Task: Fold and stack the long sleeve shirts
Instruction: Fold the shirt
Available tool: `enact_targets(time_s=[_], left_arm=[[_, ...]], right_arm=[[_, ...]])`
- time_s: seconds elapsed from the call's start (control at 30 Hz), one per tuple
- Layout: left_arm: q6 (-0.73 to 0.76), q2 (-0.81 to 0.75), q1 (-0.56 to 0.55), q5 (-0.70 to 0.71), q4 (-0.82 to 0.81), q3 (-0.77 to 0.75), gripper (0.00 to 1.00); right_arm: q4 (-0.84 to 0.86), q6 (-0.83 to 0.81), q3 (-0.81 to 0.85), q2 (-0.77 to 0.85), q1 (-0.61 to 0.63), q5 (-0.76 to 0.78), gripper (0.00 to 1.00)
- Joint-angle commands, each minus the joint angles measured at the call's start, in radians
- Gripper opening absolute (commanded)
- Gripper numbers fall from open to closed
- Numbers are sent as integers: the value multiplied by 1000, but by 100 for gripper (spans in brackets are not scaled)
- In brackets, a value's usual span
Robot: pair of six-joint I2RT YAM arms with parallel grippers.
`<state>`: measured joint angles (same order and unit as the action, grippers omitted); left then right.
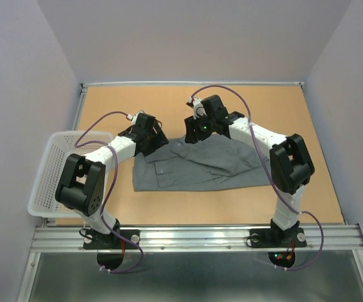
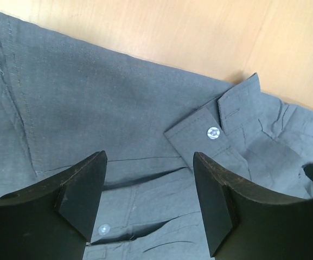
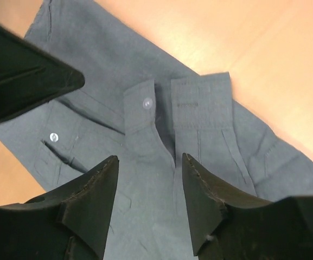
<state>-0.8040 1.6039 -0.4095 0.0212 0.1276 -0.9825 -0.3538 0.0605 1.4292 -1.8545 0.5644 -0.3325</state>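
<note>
White plastic mesh forms the one basket (image 1: 50, 189) we see, at the left edge of the top view on the wooden table (image 1: 307, 126). We count two arms. The left arm reaches to the upper left corner of the single grey shirt (image 1: 194, 168). The shirt lies loosely flattened on the table in the middle of the frame, clear of the basket.

In the left wrist view, the left gripper (image 2: 148, 162) has its two fingers spread over the cloth with nothing pinched between them. There we count two pale buttons, one on a cuff (image 2: 199, 127) right of centre and one at the bottom edge between the fingers.

Further right in the top view, the right arm bends in over the shirt's upper edge. In its wrist view, the right gripper (image 3: 149, 162) is also parted, straddling a sleeve without gripping it. Just above the fingers lies one unfastened cuff (image 3: 199, 103), and we count two buttons there too.
</note>
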Motion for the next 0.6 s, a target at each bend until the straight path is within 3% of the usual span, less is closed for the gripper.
enact_targets(time_s=[0.0,0.37,0.57], left_arm=[[68,-74,3,3,20,2,76],[150,-151,3,-3,24,38,76],[166,-168,3,-15,14,61,76]], right_arm=[[27,22,126,-81,2,-103,55],[35,52,195,-264,2,-148,47],[35,38,195,-261,2,-194,35]])
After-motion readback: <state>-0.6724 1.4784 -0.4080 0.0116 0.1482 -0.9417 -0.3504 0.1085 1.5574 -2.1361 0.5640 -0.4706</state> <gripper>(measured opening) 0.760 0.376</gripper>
